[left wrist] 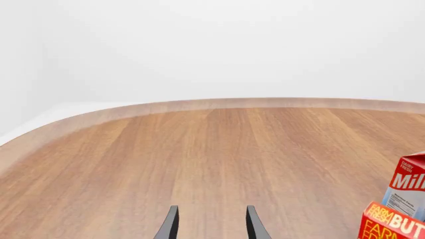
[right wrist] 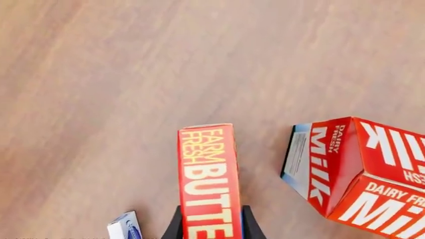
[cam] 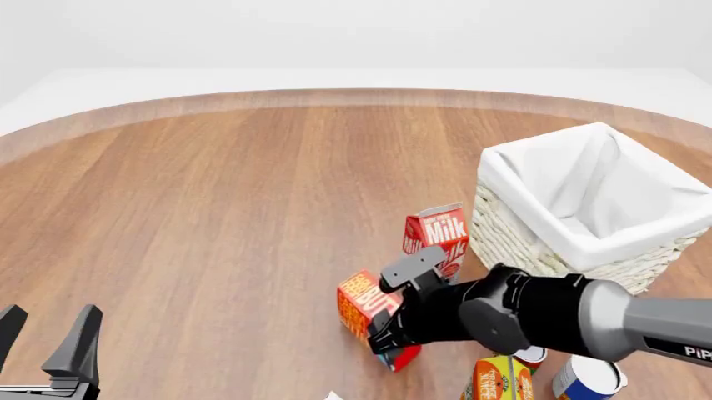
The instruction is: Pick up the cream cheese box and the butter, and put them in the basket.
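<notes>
Down at the near edge of the round wooden worktop [cam: 223,208], the right claw [right wrist: 210,226] has its two dark fingers set against the long sides of the butter [right wrist: 207,179], one on each side, so it is clamped on the carton. In the right wrist view the carton runs straight out from between the fingers, with "FARM FRESH BUTTER" reading along its top face. From the front, the butter [cam: 358,302] shows as an orange-red box partly hidden behind a person in a grey shirt, just in front of the milk carton [cam: 438,237]; whether it is resting on the wood or lifted off it cannot be told.

The milk carton stands upright between the butter and the basket [cam: 589,208], close to the basket's woven wall. The basket sits at the far right, its white cloth lining folded over the rim.

A small blue-and-white item [right wrist: 125,226] lies just beside the right claw in the right wrist view; what it is cannot be made out. Near the front edge, in front of the person, stand an orange carton [cam: 498,379] and two cans [cam: 589,379].

The left claw [cam: 50,346] hovers at the near left corner with its fingers apart, gripping nothing and well apart from everything else.
</notes>
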`<state>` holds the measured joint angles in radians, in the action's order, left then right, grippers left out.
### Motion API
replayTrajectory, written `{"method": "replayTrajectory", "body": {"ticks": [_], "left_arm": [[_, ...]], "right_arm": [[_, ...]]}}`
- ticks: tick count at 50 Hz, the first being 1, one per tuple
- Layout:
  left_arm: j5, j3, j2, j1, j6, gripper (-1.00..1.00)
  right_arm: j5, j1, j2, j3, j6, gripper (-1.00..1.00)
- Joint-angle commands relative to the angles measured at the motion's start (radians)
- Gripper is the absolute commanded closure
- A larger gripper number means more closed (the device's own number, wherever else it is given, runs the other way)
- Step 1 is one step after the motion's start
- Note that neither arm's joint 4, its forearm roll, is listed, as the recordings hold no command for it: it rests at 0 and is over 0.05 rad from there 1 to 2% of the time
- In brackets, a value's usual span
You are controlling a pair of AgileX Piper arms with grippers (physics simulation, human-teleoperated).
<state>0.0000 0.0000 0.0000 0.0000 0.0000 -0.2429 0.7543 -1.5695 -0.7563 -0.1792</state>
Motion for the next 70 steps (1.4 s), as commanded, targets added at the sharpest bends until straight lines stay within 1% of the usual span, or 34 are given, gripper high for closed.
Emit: {"method": "replayTrajectory", "body": {"ticks": [1,14,22,28,37,38,41,47,54,60,70], "left_arm": [[0.0,0.0,0.0,0.0,0.0,-1.0],[0.0,0.0,0.0,0.0,0.0,-1.0],[0.0,0.0,0.0,0.0,0.0,-1.0],[0.0,0.0,0.0,0.0,0.0,-1.0],[0.0,0.0,0.0,0.0,0.0,-1.0],[0.0,0.0,0.0,0.0,0.0,-1.0],[0.0,0.0,0.0,0.0,0.0,-1.0],[0.0,0.0,0.0,0.0,0.0,-1.0],[0.0,0.0,0.0,0.0,0.0,-1.0],[0.0,0.0,0.0,0.0,0.0,-1.0],[0.0,0.0,0.0,0.0,0.0,-1.0]], "right_arm": [[-0.054,0.009,0.049,-0.049,0.005,1.0],[-0.131,0.005,0.111,-0.108,0.046,1.0],[-0.198,0.0,0.162,-0.162,0.078,1.0],[-0.241,-0.02,0.207,-0.201,0.121,1.0],[-0.306,-0.031,0.274,-0.253,0.156,1.0],[-0.316,-0.039,0.287,-0.263,0.168,1.0],[-0.335,-0.044,0.31,-0.279,0.175,1.0],[-0.341,-0.065,0.348,-0.26,0.182,1.0],[-0.392,-0.085,0.4,-0.32,0.213,1.0],[-0.435,-0.125,0.441,-0.386,0.249,1.0],[-0.476,-0.173,0.475,-0.465,0.292,1.0]]}}
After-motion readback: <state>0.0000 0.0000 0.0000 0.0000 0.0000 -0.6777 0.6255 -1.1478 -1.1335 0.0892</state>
